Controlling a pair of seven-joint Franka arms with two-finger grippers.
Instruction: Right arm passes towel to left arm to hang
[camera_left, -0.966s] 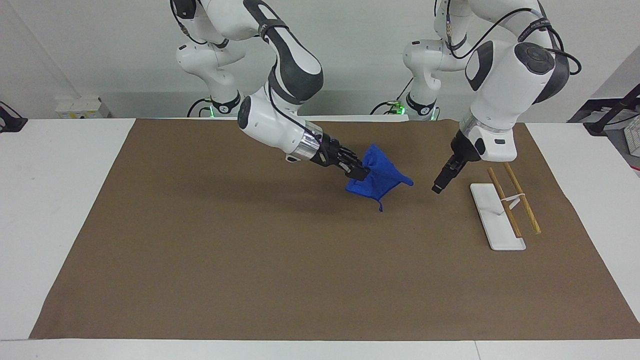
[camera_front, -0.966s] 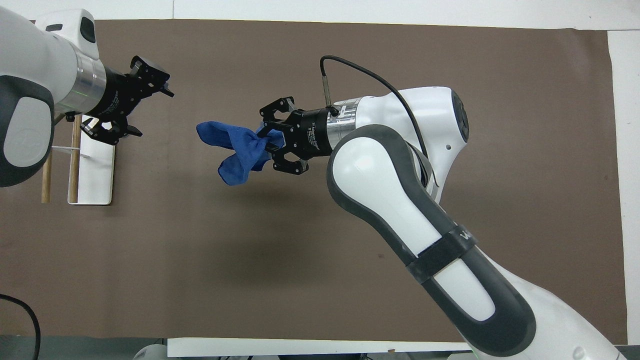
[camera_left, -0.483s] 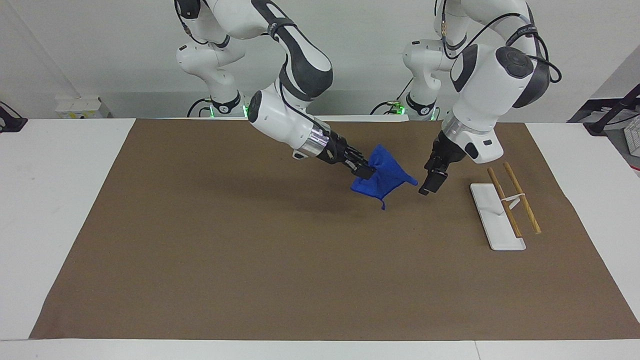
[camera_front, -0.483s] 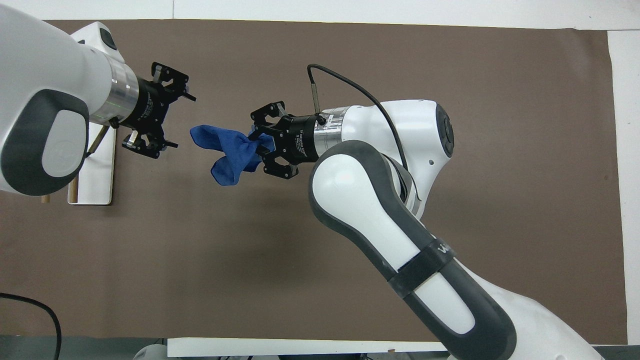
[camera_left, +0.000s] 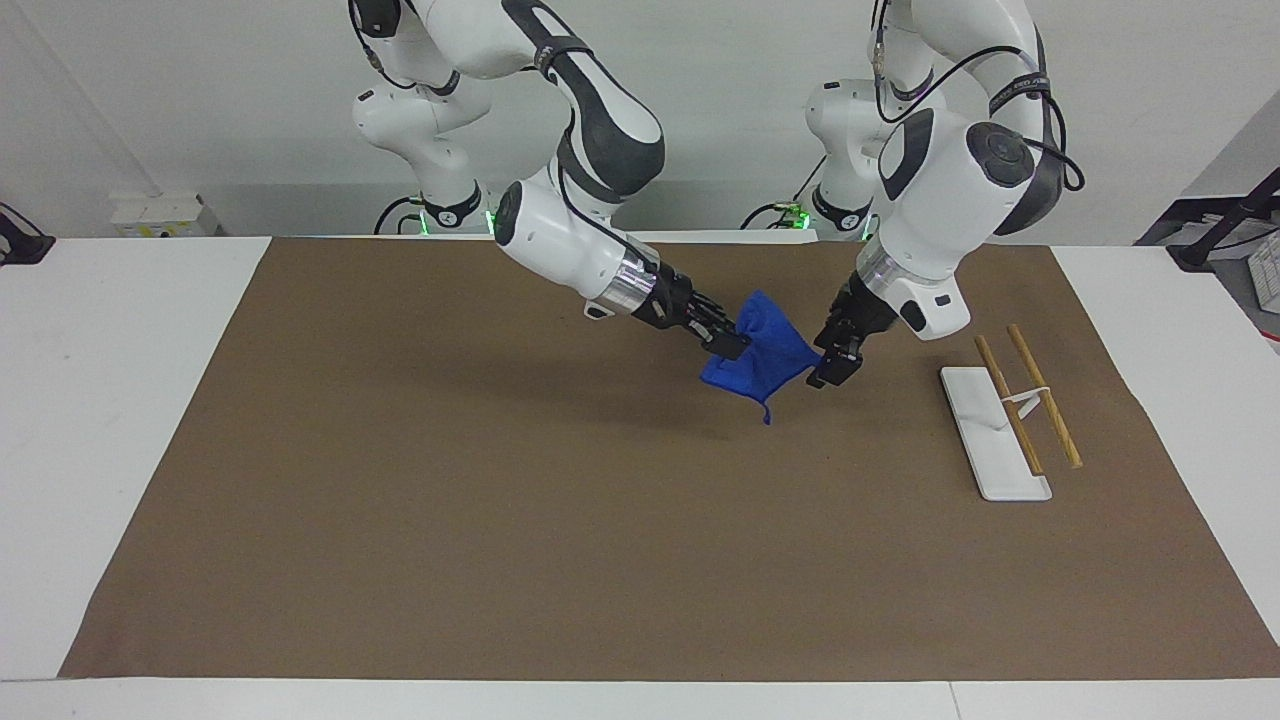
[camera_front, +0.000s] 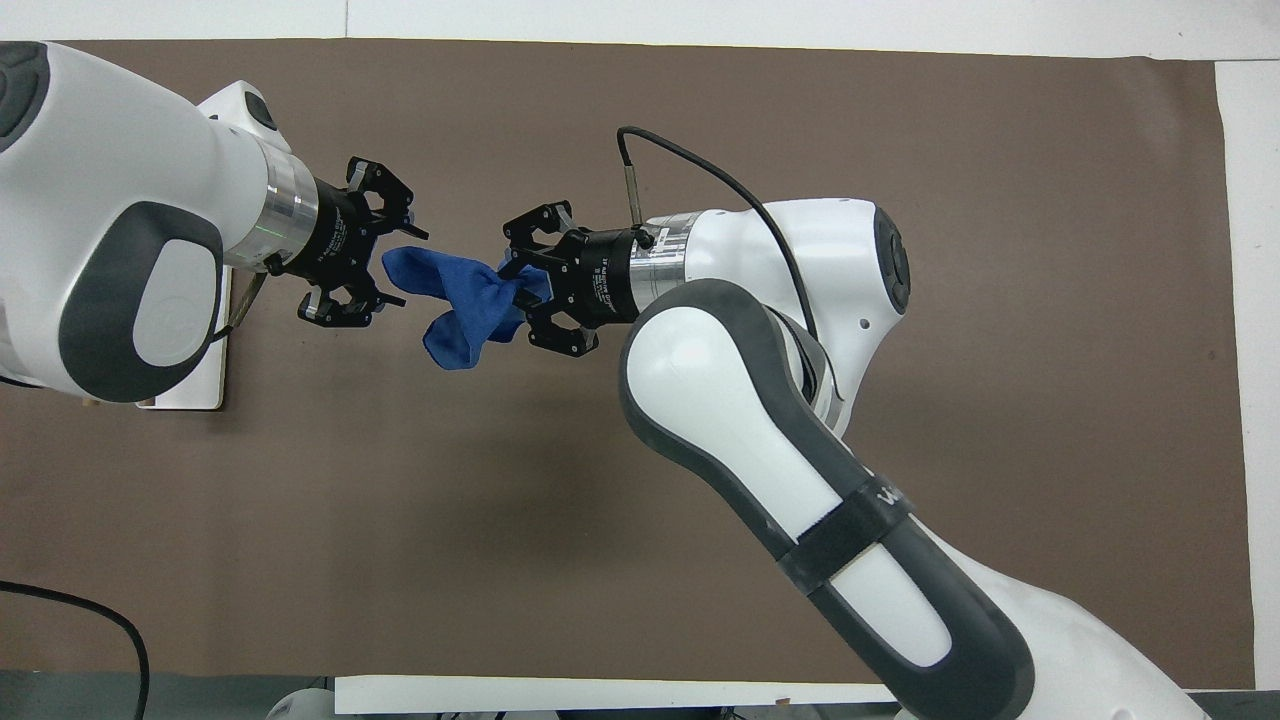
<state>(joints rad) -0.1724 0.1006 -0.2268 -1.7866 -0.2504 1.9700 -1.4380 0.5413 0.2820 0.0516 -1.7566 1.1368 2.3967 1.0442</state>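
We see a white table (camera_left: 120, 420) almost fully covered by a brown mat (camera_left: 500, 520), set against a plain pale wall (camera_left: 200, 120). A dark cable (camera_front: 70, 620) curls at the robots' edge of the table on the left arm's end.

On the mat toward the left arm's end stands a flat white rack base (camera_left: 990, 435) carrying two wooden rods (camera_left: 1045, 410) joined by a thin white crosspiece. In the overhead view the left arm (camera_front: 110, 230) covers most of this rack.

Over the middle of the mat, the right arm (camera_left: 580, 160) holds the towel (camera_left: 760, 355) in the air, the right gripper (camera_left: 728, 345) clamped on one bunched edge, with the cloth sagging and its thin loop (camera_left: 765, 412) dangling at the lowest corner.

The left gripper (camera_left: 825, 362) hangs at the towel's free corner with its fingers (camera_front: 392, 300) spread apart on either side of the cloth tip. From here we cannot quite tell whether they touch the fabric.

Nothing lies on the mat between the towel and the rack.
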